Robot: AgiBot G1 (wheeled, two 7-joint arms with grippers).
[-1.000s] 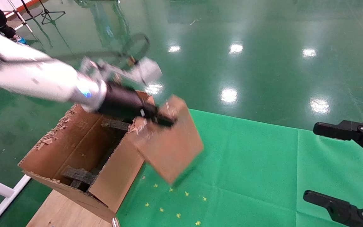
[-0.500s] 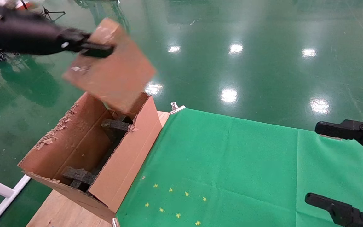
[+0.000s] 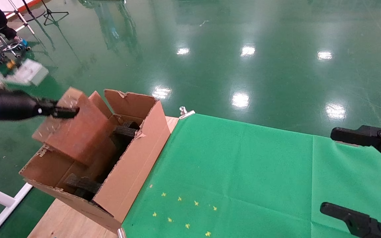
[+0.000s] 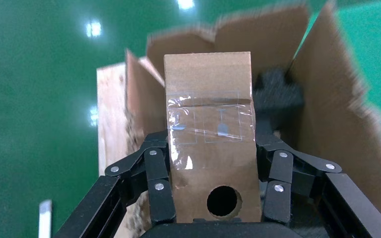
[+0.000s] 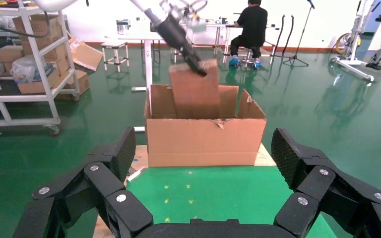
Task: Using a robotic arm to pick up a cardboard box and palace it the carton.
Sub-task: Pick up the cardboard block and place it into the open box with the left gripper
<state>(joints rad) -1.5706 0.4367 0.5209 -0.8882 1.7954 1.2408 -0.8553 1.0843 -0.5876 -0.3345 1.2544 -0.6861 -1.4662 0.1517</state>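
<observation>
Nearest the robot, the right gripper [image 3: 359, 172] hangs over the green cloth [image 3: 243, 172] at the right, jaws spread wide and empty, well apart from the work; it looks parked.

Farther out and to the left, the carton [image 3: 131, 172] stands open-topped on the wooden board [image 3: 64, 221] just beside the cloth's edge, with dark foam pieces [image 3: 81, 185] inside and ragged flaps around the rim.

The cardboard box [image 3: 78, 132] hangs at the carton's mouth, held by the left gripper [image 3: 65, 111] of the robotic arm [image 3: 8, 107], which reaches in from the carton's outer side. The wrist view shows the fingers [image 4: 159, 196] pinching the box's two side faces near the end with the round hole, so the box's long axis runs straight out from the jaws toward the carton's interior. From the head view the box is tilted, its lower end dipping inside the walls over the foam while its upper part stands above the rim. Judging by that, lowering along the long axis is what the move needs, with the side walls close on both flanks; the left arm is the only one in reach.
</observation>
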